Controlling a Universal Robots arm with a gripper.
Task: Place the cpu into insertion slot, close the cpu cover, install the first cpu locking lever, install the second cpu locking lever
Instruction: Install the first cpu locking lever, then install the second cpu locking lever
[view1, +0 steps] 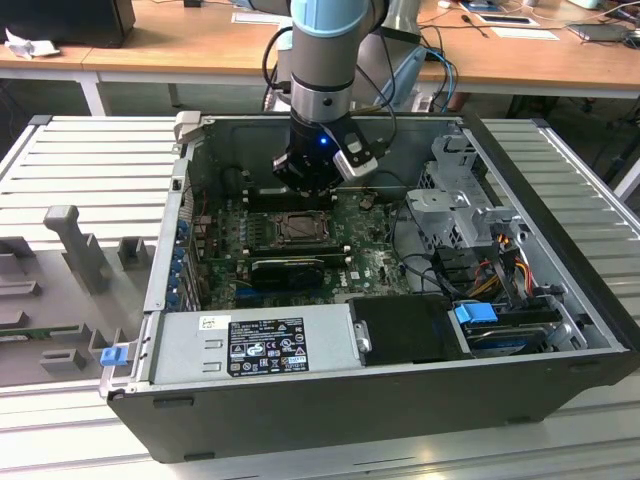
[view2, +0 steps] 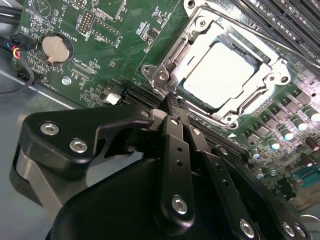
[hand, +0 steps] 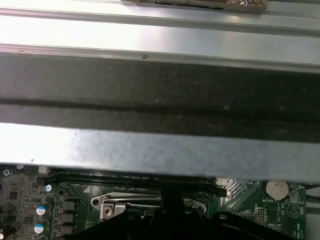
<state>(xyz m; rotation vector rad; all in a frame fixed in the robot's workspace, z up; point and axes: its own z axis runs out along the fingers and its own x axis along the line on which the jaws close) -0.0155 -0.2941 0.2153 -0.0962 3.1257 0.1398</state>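
Second wrist view: gripper poised at the socket's edge, fingers pressed together and empty
Pale cpu sits in the insertion slot, with the cpu cover lying flat around it as a silver frame. On the exterior view the arm hangs over the green motherboard inside the open computer case, the socket just beneath the gripper

We see a ribbed metal table carrying an open black computer case, which rests directly on its slats. On the table at the exterior view's left lie grey moulded holders.
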